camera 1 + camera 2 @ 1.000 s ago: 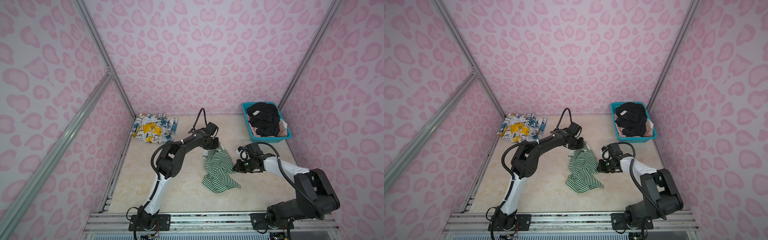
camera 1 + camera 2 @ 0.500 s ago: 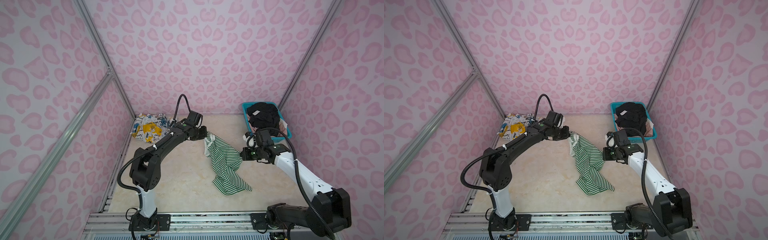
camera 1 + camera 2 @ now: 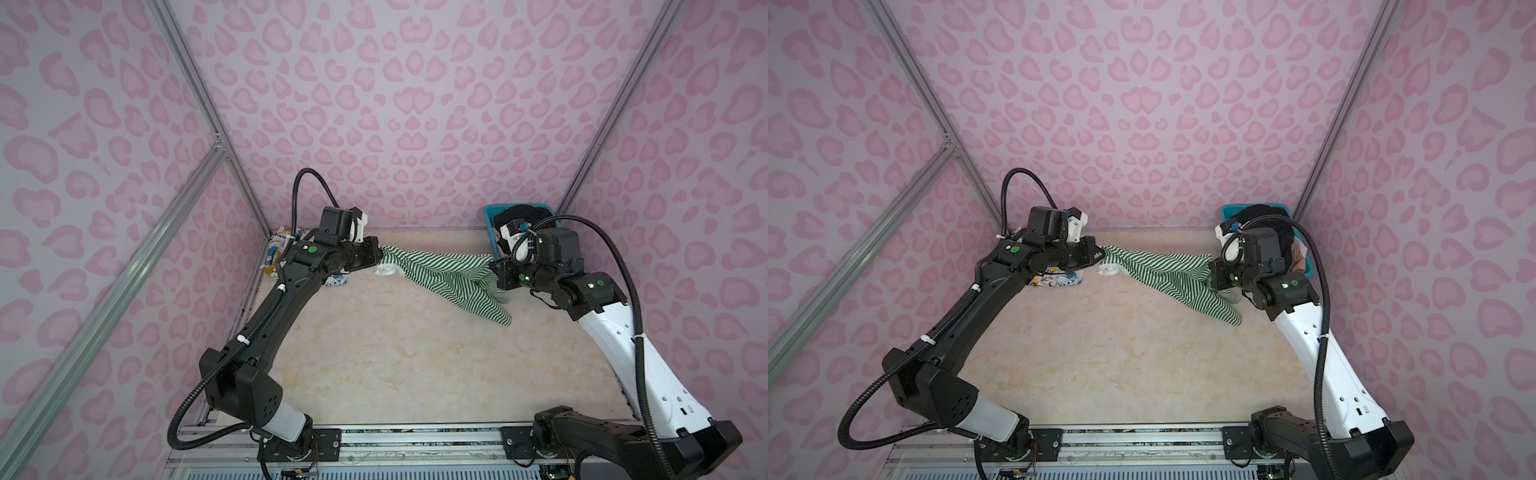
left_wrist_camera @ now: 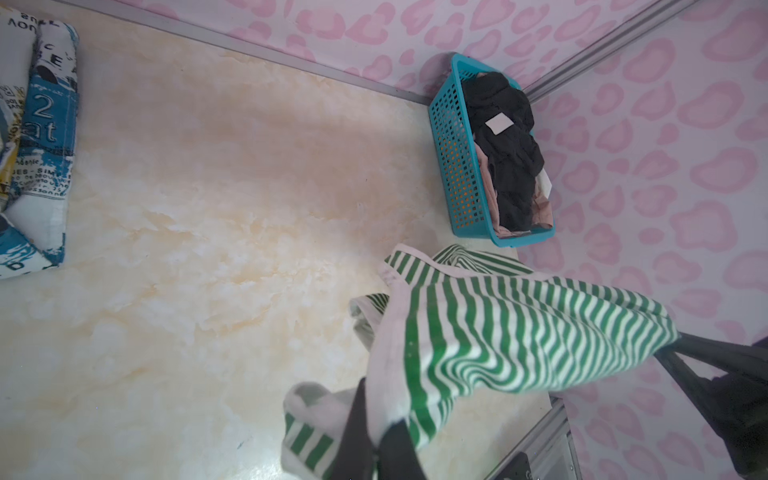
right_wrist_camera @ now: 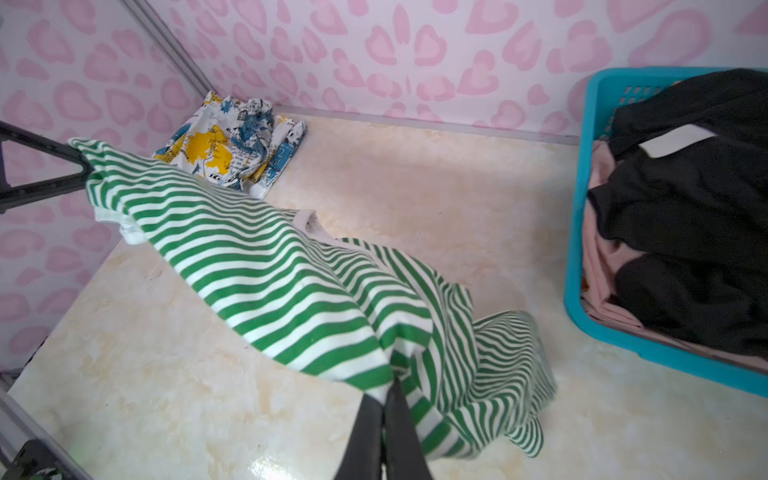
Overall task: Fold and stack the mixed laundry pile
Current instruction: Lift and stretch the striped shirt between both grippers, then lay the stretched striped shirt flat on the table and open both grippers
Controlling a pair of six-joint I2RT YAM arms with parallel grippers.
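R: While both arms are up over the tabletop (image 3: pixel 395 365), where's the striped top (image 3: pixel 440 274)?

J: Strung in the air between them, across the far half of the tabletop. Left end effector (image 3: pixel 377 255) is pinched tight on one end. Right end effector (image 3: pixel 493 268) is pinched tight on the other. Both wrist views show them closed right onto the fabric.

R: Taut?

J: Upper edge runs fairly straight from grip to grip and the body sags under it. A bit of white trim hangs just below the left grip. A loose tail droops below the right end effector. Can't tell if its tip touches the tabletop.

R: Rest of the laundry?

J: Printed white garment (image 5: pixel 224 153), blue and yellow splashes with black lettering, lies roughly folded in the far left corner. It's partly hidden by the left arm (image 3: pixel 282 299) in both top views. Black garment (image 4: pixel 507 153) with a white tag sits heaped on a pink garment (image 5: pixel 600 299) inside the teal basket (image 4: pixel 451 166). That's in the far right corner against the back wall (image 3: pixel 415 124). The right wrist blocks part of the basket in both top views.
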